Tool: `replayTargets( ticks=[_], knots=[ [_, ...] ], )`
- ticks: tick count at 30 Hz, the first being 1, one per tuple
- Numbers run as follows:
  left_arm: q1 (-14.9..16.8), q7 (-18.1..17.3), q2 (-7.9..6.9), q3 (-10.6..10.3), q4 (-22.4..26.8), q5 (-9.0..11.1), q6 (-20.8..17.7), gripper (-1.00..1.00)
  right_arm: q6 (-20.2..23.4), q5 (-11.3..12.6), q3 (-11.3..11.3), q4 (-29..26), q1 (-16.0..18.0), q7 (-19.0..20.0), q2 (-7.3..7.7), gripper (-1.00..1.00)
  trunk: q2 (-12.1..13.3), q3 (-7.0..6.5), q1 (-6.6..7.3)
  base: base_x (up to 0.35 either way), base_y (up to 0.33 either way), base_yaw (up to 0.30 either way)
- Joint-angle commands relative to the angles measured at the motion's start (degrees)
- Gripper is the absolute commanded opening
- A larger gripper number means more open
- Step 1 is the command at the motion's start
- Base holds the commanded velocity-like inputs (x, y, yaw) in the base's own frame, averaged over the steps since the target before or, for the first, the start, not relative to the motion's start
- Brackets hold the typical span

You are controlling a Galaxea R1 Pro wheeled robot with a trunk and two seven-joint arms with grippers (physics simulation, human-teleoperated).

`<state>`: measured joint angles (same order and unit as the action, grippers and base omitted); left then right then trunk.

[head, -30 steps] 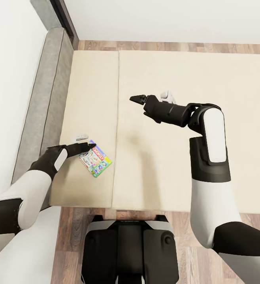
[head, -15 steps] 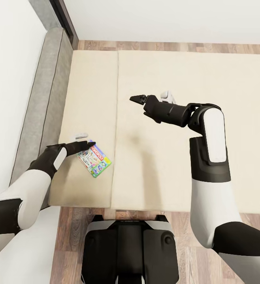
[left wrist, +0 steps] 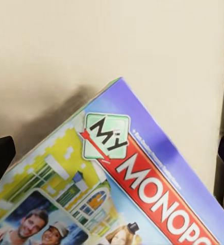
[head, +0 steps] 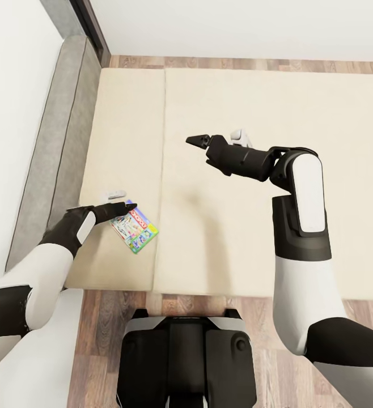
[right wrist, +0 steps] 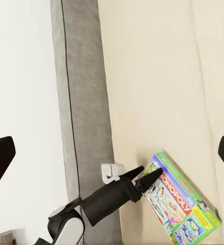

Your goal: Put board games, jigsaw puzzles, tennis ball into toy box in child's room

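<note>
The Monopoly board game (head: 134, 228), lying flat on the bed (head: 220, 96) near its grey headboard, looks light, stiff and slick, best pinched across one edge by the left gripper (head: 122, 211), whose parted fingers hold nothing.

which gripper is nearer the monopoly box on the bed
Left. The left gripper sits right at the Monopoly box's upper corner on the bed; the right gripper hangs over mid-mattress, well away.

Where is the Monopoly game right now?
The Monopoly game lies flat on the bed, at the head view's left, near the mattress's front edge, right by the left gripper.
</note>
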<state>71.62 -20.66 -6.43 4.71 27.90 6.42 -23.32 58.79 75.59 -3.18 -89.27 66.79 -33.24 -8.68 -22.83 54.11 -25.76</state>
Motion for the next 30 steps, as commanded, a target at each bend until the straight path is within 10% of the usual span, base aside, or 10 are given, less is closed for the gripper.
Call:
replayTargets(
  ticks=[1,30],
  knots=[
    [0.01,-0.08,0.01,0.18,0.04,0.58,-0.56,1.0,0.1,0.52,0.02,-0.03,0.05,-0.6,-0.02,1.0,-0.09,0.06,-0.02,-0.126,-0.112,0.0],
    [0.01,-0.08,0.1,0.13,2.33,0.6,-1.4,1.0,0.1,0.52,0.02,-0.03,0.1,-0.6,-0.02,1.0,-0.09,0.06,-0.02,0.024,-0.029,0.0]
  ],
)
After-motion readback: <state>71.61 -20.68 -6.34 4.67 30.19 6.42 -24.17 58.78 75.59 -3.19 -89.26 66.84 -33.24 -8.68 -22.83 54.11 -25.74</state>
